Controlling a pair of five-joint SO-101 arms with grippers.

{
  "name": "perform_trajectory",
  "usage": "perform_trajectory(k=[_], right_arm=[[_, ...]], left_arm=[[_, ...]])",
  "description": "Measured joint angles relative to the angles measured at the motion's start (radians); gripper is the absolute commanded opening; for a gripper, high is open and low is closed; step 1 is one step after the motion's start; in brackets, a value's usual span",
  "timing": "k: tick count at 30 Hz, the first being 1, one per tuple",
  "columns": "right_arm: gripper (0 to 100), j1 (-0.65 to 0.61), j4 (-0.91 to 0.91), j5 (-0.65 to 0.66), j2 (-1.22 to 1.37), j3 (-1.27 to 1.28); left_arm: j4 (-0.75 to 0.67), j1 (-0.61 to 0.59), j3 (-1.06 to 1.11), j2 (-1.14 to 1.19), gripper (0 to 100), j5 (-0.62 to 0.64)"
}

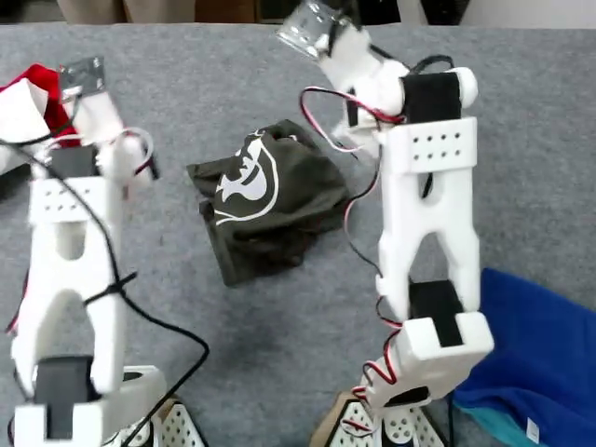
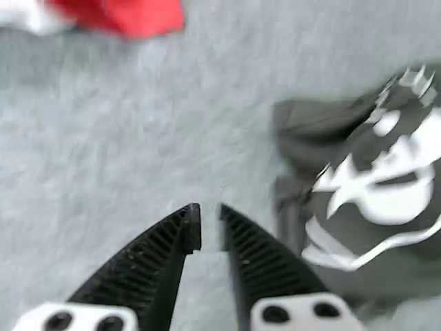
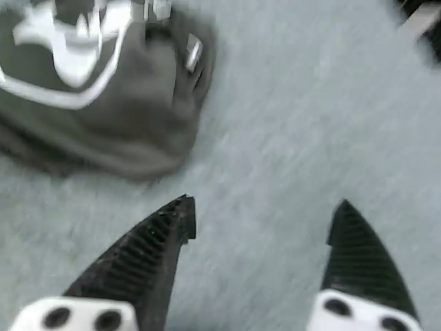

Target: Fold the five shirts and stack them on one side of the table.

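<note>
A crumpled dark shirt (image 1: 265, 200) with a white skull print lies mid-table between the two arms. The left arm (image 1: 70, 214) stands to its left, the right arm (image 1: 428, 177) to its right. My left gripper (image 2: 210, 224) hovers over bare grey cloth, fingers almost together and holding nothing; the dark shirt (image 2: 372, 186) lies off to one side of it. My right gripper (image 3: 265, 207) is open and empty above the table, just past the dark shirt (image 3: 96, 89). A red and white shirt (image 1: 33, 93) sits at the far left. A blue shirt (image 1: 540, 345) lies at the near right.
The grey table covering (image 1: 205, 84) is bare behind the dark shirt and in front of it between the arm bases. Red and black cables (image 1: 358, 200) hang from the right arm close to the shirt's right edge. A dark object (image 3: 420, 21) sits beyond the right gripper.
</note>
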Motion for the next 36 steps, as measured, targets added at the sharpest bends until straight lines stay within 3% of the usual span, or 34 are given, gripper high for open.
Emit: perform_trajectory(k=[4, 12, 15, 19, 24, 29, 36], right_arm=[[23.5, 0.057, -0.012, 0.0, -0.011, 0.206], [23.9, 0.054, -0.17, -0.032, -0.011, 0.514], [23.9, 0.005, -0.267, -0.037, -0.009, 0.592], [23.9, -0.028, -0.396, -0.037, 0.077, 0.623], [21.8, -0.029, -0.471, -0.037, 0.278, 0.562], [0.2, -0.031, -0.399, -0.038, 0.443, 0.408], [0.4, -0.028, -0.241, -0.038, 0.479, 0.275]], left_arm=[[-0.075, 0.098, -0.092, 0.158, 17, 0.123], [-0.092, 0.261, -0.339, 0.554, 16, 0.192], [-0.092, 0.272, -0.416, 0.697, 16, 0.195], [-0.089, 0.264, -0.493, 0.824, 7, 0.196], [0.005, 0.249, -0.632, 0.921, 2, 0.181], [0.14, 0.224, -0.769, 0.987, 2, 0.169], [0.371, 0.161, -0.875, 1.013, 2, 0.141]])
